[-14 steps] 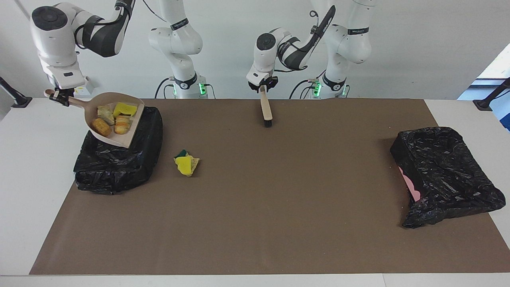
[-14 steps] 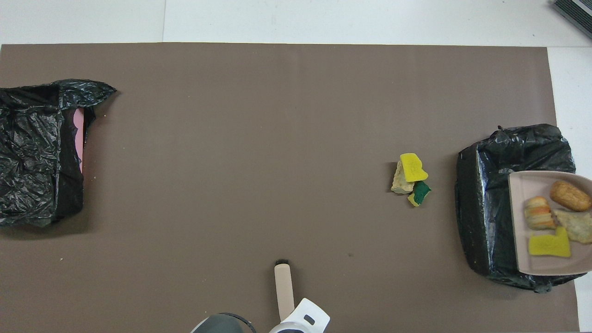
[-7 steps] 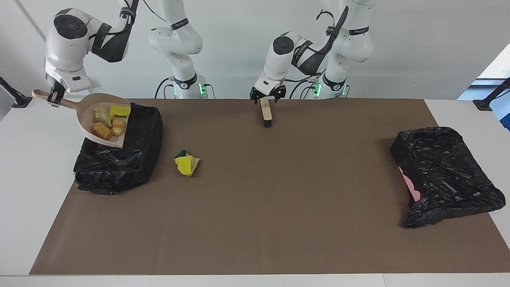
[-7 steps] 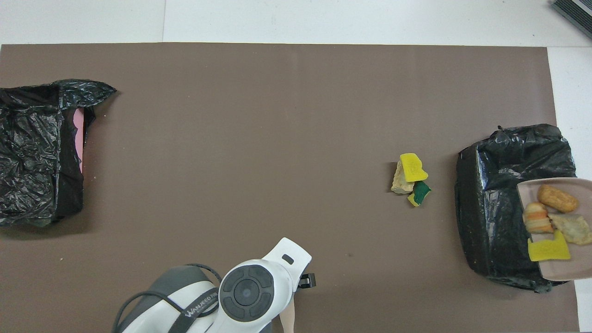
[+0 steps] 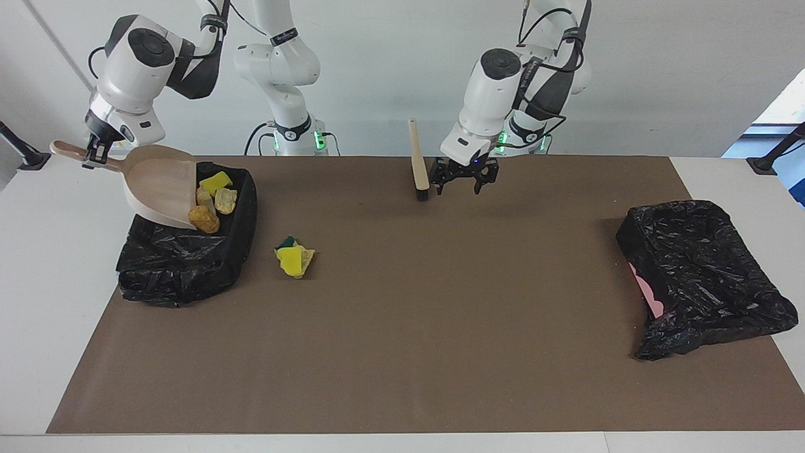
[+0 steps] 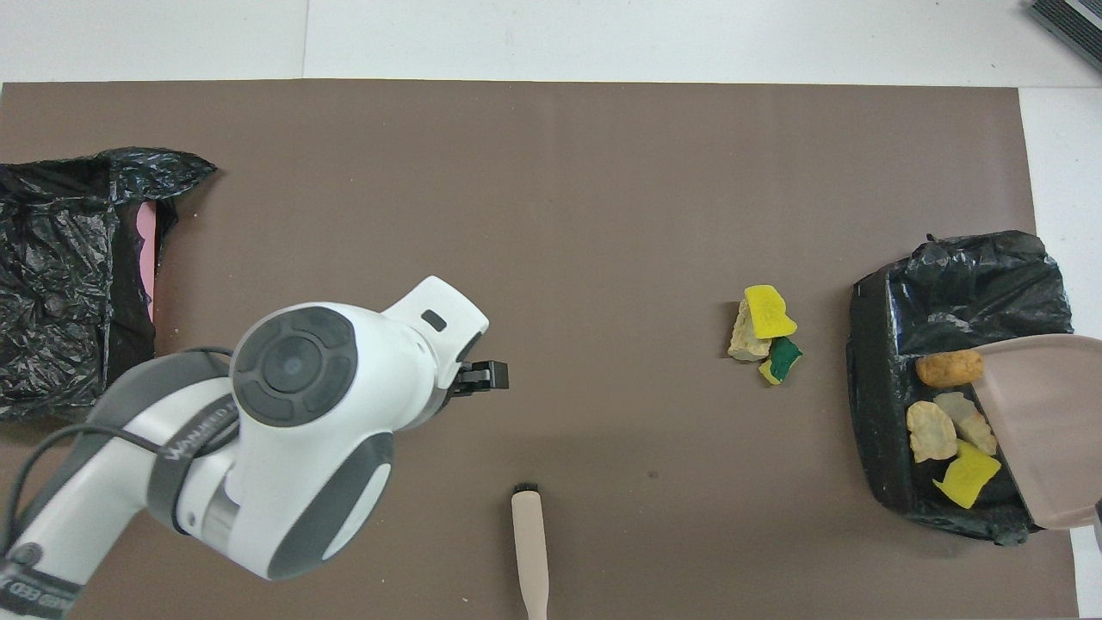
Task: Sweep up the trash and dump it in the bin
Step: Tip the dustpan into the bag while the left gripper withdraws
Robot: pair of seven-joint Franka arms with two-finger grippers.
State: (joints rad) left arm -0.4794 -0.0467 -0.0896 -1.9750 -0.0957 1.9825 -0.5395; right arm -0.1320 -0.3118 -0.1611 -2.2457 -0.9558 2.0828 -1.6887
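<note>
Right end effector is clamped on the handle of the beige plastic dustpan, tipped steeply over the black-bagged bin at the right arm's end of the tabletop. Torn sponge chunks in yellow, tan and orange-brown sit at the pan's lip, spilling into that bin. Left end effector hangs empty with fingers spread, just beside the beige wooden hand brush standing bristles-down near the robots' edge, mid-table. A loose yellow and green sponge clump lies on the brown mat beside the bin. A second black-bagged bin sits at the left arm's end.
</note>
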